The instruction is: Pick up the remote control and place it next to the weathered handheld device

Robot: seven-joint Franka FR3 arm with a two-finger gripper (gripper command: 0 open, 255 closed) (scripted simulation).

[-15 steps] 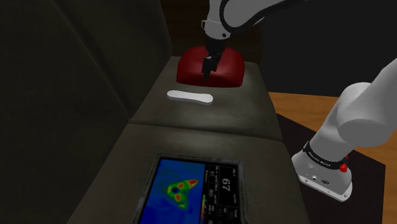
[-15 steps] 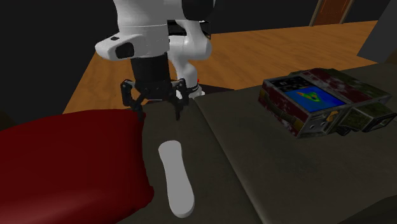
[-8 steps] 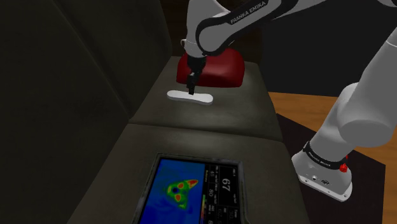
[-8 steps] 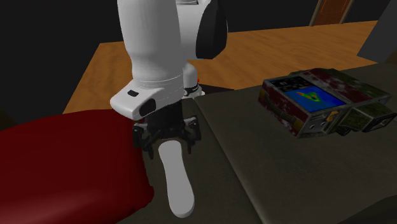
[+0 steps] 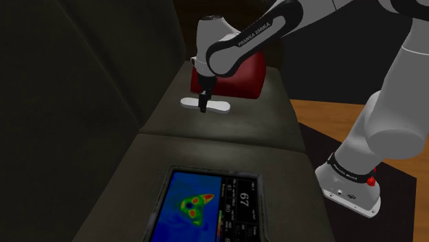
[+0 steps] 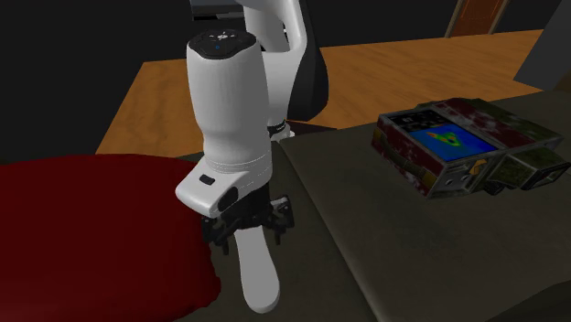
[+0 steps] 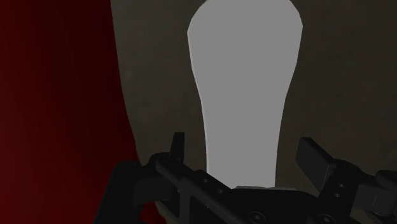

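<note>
The remote control [image 5: 220, 106] is a plain white, elongated slab lying flat on a dark seat cushion, just in front of a dark red pillow [image 5: 244, 74]. My gripper [image 5: 203, 106] hangs over the remote's middle, pointing down. From the second exterior view the gripper [image 6: 249, 233] sits low over the remote [image 6: 256, 279], near its far end. In the wrist view the gripper [image 7: 245, 156] is open; its fingers [image 7: 177, 147] stand on either side of the remote [image 7: 245, 95] with a gap on each side. The weathered handheld device [image 5: 206, 206], with a bright thermal screen, lies on the nearer cushion [image 6: 448, 146].
The red pillow [image 6: 91, 238] lies close beside the remote and the gripper. A seam divides the two seat cushions [image 5: 220, 141]. The dark backrest [image 5: 82, 89] rises on the shoulder view's left. Wooden floor [image 5: 337, 117] lies beyond the seat edge.
The arm has swung from above the red pillow down onto the remote, and the open fingers now straddle it. The remote and the device have not moved.
</note>
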